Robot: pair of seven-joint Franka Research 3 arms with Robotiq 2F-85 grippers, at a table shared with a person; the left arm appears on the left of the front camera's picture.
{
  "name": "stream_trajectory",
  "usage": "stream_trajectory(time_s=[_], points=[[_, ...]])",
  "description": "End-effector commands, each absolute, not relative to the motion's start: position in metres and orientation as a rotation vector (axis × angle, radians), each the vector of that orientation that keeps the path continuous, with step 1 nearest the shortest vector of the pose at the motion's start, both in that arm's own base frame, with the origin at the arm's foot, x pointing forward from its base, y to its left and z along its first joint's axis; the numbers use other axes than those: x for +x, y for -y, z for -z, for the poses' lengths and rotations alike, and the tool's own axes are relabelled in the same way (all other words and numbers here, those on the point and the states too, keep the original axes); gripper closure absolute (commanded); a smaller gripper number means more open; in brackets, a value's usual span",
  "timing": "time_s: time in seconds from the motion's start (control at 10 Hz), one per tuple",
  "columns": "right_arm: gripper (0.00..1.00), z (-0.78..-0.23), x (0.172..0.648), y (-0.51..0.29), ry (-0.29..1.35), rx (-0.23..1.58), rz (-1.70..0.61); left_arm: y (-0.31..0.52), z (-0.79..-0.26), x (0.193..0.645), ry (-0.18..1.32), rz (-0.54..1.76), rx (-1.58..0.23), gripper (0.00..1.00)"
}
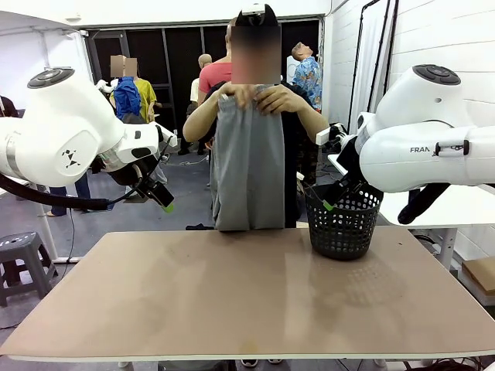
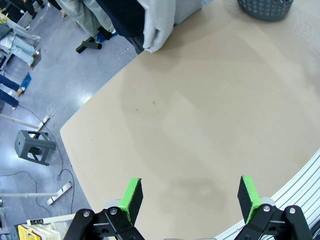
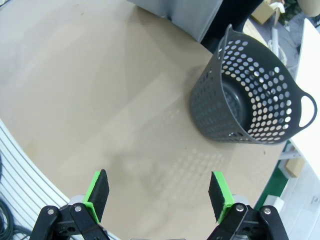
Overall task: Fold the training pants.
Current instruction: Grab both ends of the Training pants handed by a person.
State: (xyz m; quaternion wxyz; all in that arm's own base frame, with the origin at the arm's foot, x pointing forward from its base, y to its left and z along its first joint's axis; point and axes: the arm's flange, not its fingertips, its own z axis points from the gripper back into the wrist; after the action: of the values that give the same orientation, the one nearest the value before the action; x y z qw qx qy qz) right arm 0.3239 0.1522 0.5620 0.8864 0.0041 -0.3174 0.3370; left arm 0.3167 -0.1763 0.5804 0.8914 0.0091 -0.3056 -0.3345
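A person at the far side holds the light grey training pants point(image 1: 247, 166) up by the waistband with both hands point(image 1: 263, 98); the legs hang down to the table's far edge. Their lower ends show in the left wrist view point(image 2: 162, 22) and in the right wrist view point(image 3: 187, 15). My left gripper point(image 1: 164, 197) hangs above the table's left side, open and empty, its green pads point(image 2: 131, 197) wide apart. My right gripper point(image 1: 331, 199) hovers by the basket, also open and empty, with its pads point(image 3: 98, 192) spread.
A black mesh basket point(image 1: 343, 224) stands on the tan table point(image 1: 232, 301) at the back right; it appears empty in the right wrist view point(image 3: 250, 100). A grey stool point(image 2: 34, 145) sits on the floor left of the table. Other people stand farther back.
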Motion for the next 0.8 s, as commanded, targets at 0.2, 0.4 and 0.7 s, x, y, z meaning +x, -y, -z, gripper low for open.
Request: stream_trajectory(time_s=[0.2,0.4,0.7], points=[[0.00,-0.5621,0.3240,-0.1524,0.657,0.008,-0.702,0.1759,-0.5799,0.3171,0.631,0.701,0.011,0.00],[0.00,-0.5621,0.3240,-0.1524,0.657,0.008,-0.702,0.1759,-0.5799,0.3171,0.631,0.701,0.011,0.00],[0.00,-0.5621,0.3240,-0.1524,0.657,0.008,-0.702,0.1759,-0.5799,0.3171,0.631,0.701,0.011,0.00]])
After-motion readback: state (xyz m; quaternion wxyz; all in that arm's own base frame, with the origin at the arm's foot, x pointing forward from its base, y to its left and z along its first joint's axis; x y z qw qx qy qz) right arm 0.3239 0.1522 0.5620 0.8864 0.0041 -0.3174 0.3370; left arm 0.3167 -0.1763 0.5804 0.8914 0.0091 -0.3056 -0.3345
